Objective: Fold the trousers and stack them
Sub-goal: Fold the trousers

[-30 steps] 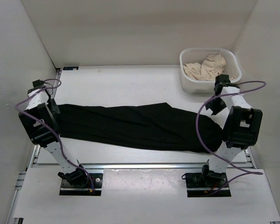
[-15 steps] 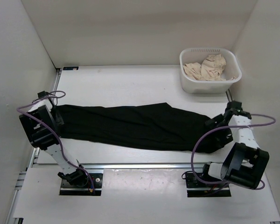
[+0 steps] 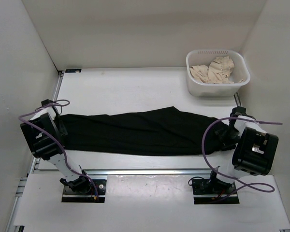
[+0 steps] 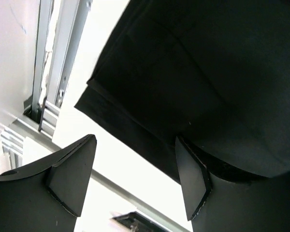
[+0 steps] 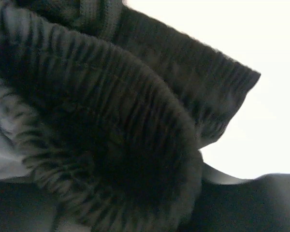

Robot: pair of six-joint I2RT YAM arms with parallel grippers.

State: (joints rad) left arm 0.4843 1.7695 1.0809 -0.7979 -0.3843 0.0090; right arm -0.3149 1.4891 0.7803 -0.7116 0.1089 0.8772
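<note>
The black trousers (image 3: 135,133) lie stretched out across the near half of the white tabletop (image 3: 135,92), running from the left arm's side to the right arm's side, with the long edges roughly parallel to the near edge. The cloth lies mostly flat, with a low hump along its far edge near the middle.

The left end effector (image 4: 134,145) sits at the left end of the garment with its two fingers (image 4: 70,176) spread apart. In the left wrist view, bare tabletop shows in the gap, and the layered straight edge of the trousers crosses just above the fingertips and runs up against the inner finger. An aluminium rail (image 4: 48,72) runs along the tabletop's edge beside it.

The right end effector (image 3: 226,137) is low at the right end of the trousers. Its wrist view is filled by a gathered, ribbed band (image 5: 111,121) of black fabric pressed close to the lens; I cannot tell whether it is open or closed.

A white laundry basket (image 3: 195,87) holding beige cloth (image 3: 212,70) stands at the far right corner, well apart from the trousers
</note>
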